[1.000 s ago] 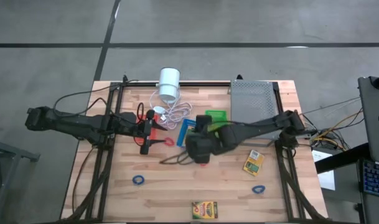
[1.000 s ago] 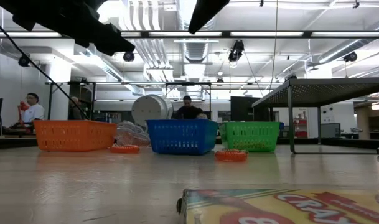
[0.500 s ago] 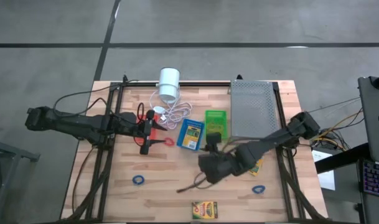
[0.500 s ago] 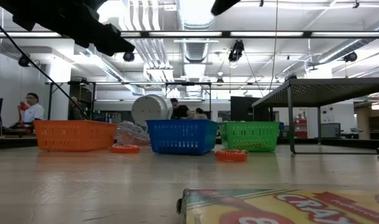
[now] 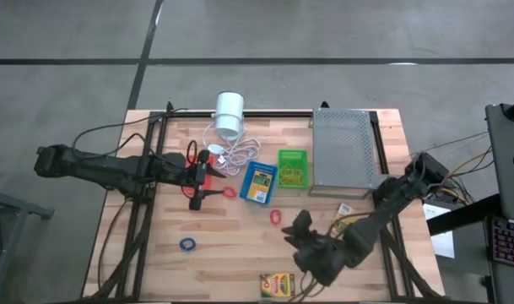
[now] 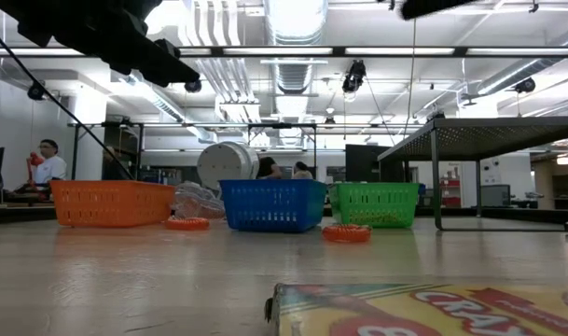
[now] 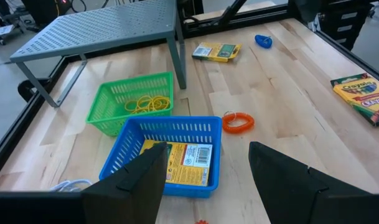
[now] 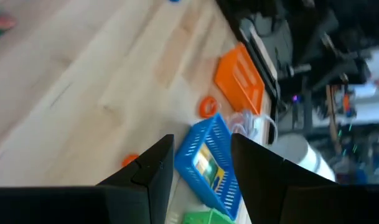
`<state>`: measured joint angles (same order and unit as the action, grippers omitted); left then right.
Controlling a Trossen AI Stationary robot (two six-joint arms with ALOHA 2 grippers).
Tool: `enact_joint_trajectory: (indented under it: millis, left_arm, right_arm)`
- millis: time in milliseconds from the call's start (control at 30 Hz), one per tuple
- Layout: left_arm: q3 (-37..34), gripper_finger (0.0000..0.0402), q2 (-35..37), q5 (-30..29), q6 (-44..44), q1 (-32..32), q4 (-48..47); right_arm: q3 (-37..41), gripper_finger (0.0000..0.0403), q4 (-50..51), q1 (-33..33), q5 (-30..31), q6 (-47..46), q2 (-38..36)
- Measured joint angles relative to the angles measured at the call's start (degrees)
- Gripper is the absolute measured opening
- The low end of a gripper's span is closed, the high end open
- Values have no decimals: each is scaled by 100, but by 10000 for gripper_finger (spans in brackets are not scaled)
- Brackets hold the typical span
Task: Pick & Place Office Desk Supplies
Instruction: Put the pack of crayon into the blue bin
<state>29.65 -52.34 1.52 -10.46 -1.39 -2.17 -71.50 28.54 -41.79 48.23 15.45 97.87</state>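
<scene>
- Looking down on the wooden table (image 5: pixel 223 262), I see my right gripper (image 5: pixel 311 245) hanging near the front edge with its two dark fingers apart and nothing between them.
- Just below those fingers in the overhead picture lies a yellow-green crayon box (image 5: pixel 277 285), flat on the wood; a second crayon box (image 5: pixel 344 218) lies behind the right arm.
- My left gripper (image 5: pixel 202 176) waits at the table's left side, fingers spread wide and empty, over the red-orange plastic basket (image 6: pixel 113 203).
- Ahead of the left fingers sits the blue rectangular plastic basket (image 7: pixel 167 155) with a crayon box (image 7: pixel 180 163) lying inside it.
- Beyond it, touching or nearly so, stands the green plastic basket (image 7: pixel 133 101) holding tan rubber bands (image 7: pixel 144 104).
- A red rubber band (image 7: pixel 238 122) lies on the wood just beside the blue basket.
- One blue rubber band (image 5: pixel 186 244) lies well apart toward the front left.
- The grey perforated metal tray (image 5: pixel 343 152) stands beside the green basket.
</scene>
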Motion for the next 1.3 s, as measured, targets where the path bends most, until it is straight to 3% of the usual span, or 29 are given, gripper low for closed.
enact_joint_trajectory:
  millis: [267,567,700,867,967,1300]
  left_arm:
    - [0,230,0,1,0,0,-45]
    - [0,230,0,0,0,4,-72]
    - [0,230,0,1,0,4,-72]
    - [0,230,0,0,0,3,-72]
    - [0,230,0,0,0,2,-72]
    - [0,230,0,0,0,2,-92]
  right_arm:
    - [15,152,-469,-454,-239,18,36]
    - [0,131,-538,-571,-1152,-1368,52]
    - [-31,128,-525,-561,-1048,-3410,54]
    - [-107,136,-361,-396,-883,-7589,54]
    - [-47,139,-233,-347,-1416,-9841,90]
    - [-280,133,-614,-445,-2182,-12825,988]
